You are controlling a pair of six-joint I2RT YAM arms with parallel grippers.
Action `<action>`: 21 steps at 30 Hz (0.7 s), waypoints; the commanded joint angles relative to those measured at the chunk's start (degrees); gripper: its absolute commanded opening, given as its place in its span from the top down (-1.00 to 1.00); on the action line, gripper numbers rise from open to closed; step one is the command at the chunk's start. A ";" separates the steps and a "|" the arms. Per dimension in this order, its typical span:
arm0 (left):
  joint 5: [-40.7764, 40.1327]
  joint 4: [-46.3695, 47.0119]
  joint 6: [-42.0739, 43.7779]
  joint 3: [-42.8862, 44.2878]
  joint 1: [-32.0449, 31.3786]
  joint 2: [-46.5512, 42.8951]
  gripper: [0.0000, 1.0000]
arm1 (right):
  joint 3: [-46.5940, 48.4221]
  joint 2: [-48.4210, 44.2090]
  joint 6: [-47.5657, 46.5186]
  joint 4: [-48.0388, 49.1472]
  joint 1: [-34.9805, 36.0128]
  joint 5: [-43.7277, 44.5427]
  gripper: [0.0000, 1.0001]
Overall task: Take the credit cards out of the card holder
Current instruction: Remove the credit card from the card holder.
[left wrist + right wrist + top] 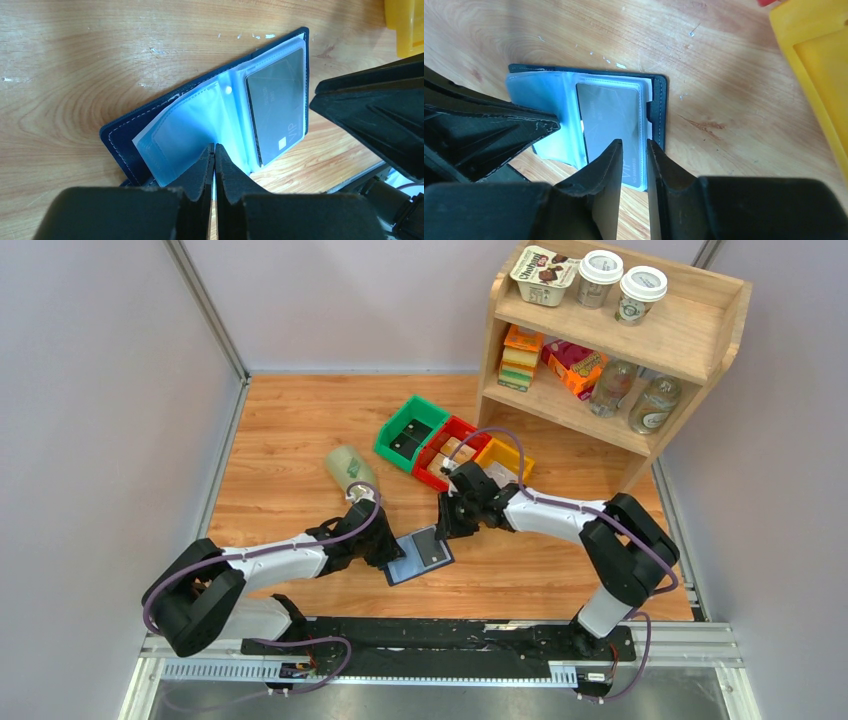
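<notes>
One card holder [405, 565], one credit card [609, 112] visible: left jaws pinched shut on holder's sleeve [190, 120], right jaws slightly parted over card.

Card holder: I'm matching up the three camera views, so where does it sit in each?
Top external: card holder low centre, between the arms.
Left wrist: card holder mid-frame, opened.
Right wrist: card holder centre-left, opened.
Shared landmark: yellow bin, right of it in every view.
</notes>
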 commanded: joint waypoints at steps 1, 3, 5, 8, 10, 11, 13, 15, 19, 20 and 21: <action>-0.24 -2.83 1.23 -0.32 -0.18 1.39 0.86 | 1.87 1.60 -1.01 0.24 1.05 -0.08 0.49; -0.24 -2.83 1.23 -0.32 -0.18 1.47 0.86 | 2.13 2.39 -0.92 0.15 1.23 -0.52 0.50; -0.16 -2.83 1.14 -0.40 -0.18 1.39 0.86 | 2.48 2.84 -0.92 0.33 1.67 -0.61 0.53; -0.07 -2.75 1.23 -0.32 -0.18 1.21 0.87 | 2.92 2.75 -0.92 0.24 2.20 -0.69 0.62; -0.07 -2.40 1.23 -0.40 -0.18 1.04 0.87 | 3.27 2.84 -0.92 -0.02 2.46 -0.87 0.69; -0.07 -2.22 1.14 -0.40 -0.09 1.21 0.87 | 3.36 2.84 -0.92 -0.28 2.46 -0.96 0.70; 0.19 -1.87 1.23 -0.40 -0.18 1.39 0.87 | 3.63 2.92 -0.84 -0.46 2.72 -1.31 0.76; 0.46 -1.34 1.23 -0.58 -0.18 1.48 0.87 | 3.80 3.01 -0.75 -0.55 2.90 -1.66 0.78; 0.63 0.67 0.70 -1.28 -0.18 1.21 0.87 | 4.33 3.54 -0.75 -0.81 3.69 -2.01 0.84; 0.63 0.94 0.44 -1.81 -0.18 0.86 0.88 | 4.33 3.98 -0.75 -0.99 3.95 -1.93 0.85; 0.55 1.30 0.26 -1.98 -0.18 0.69 0.88 | 4.42 4.33 -0.83 -0.90 4.22 -1.84 0.84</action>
